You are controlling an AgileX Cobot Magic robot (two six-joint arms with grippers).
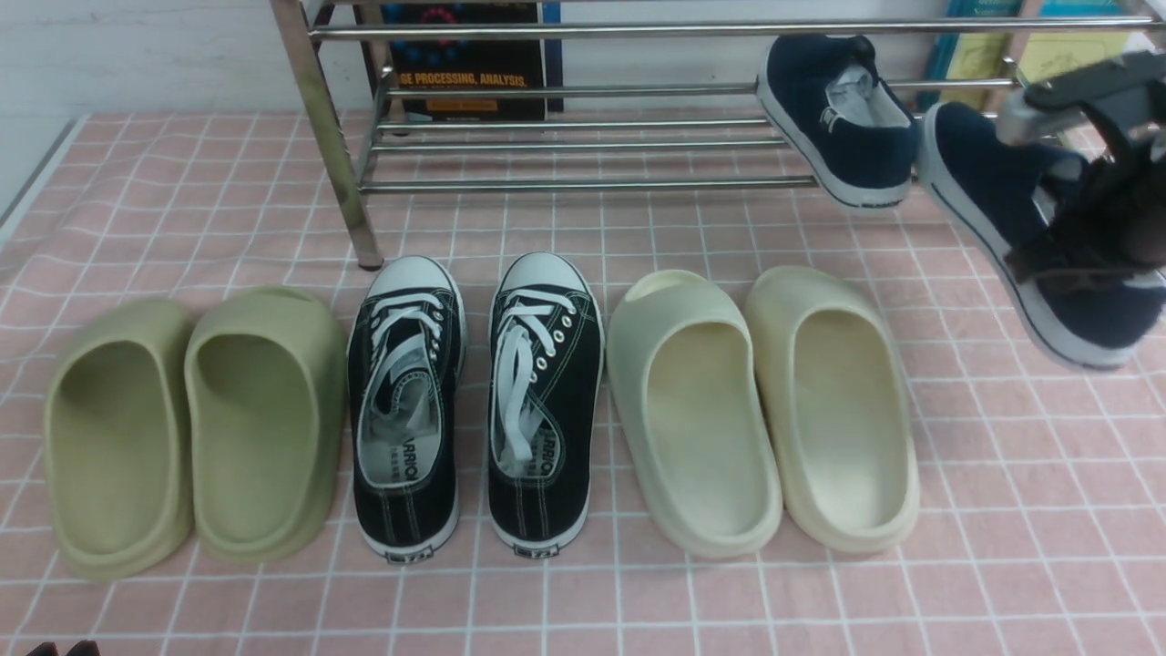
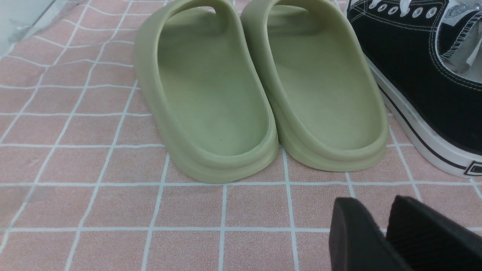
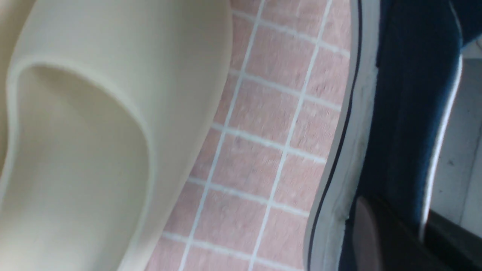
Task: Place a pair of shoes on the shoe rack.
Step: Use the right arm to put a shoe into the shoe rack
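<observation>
- Pink cloth (image 1: 1048,510) with a white grid covers the whole table, and a pale wall runs along the far side.
- At the far edge stands the shoe rack (image 1: 583,185), its chrome rails stretching off to the right. A dark book (image 1: 465,64) with yellow lettering leans behind it.
- Three pairs sit in a row on the near cloth. The olive slides (image 1: 260,437) are on the left, the black sneakers (image 1: 547,401) in the middle, and the cream slides (image 1: 692,410) to their right.
- The first navy shoe (image 1: 833,118) lies tilted on the rack's lower rails toward the right end. Its near end hangs over the front rail, and its pale lining shows.
- The second navy shoe (image 1: 993,182) is lifted off the cloth at the far right, just beside the first. Its white sole edge is turned to the left. Whether the two shoes touch cannot be told.
- The right gripper (image 1: 1079,241) is clamped on the second navy shoe at its opening and carries it in the air.
- In the right wrist view, one of the fingers (image 3: 367,233) presses on the shoe's navy side just above the white sole. The cloth and a cream slide lie below it.
- The left gripper (image 2: 380,222) hangs low at the near left over bare cloth, near the heels of the olive slides. Its black fingers are parted with nothing between them.
</observation>
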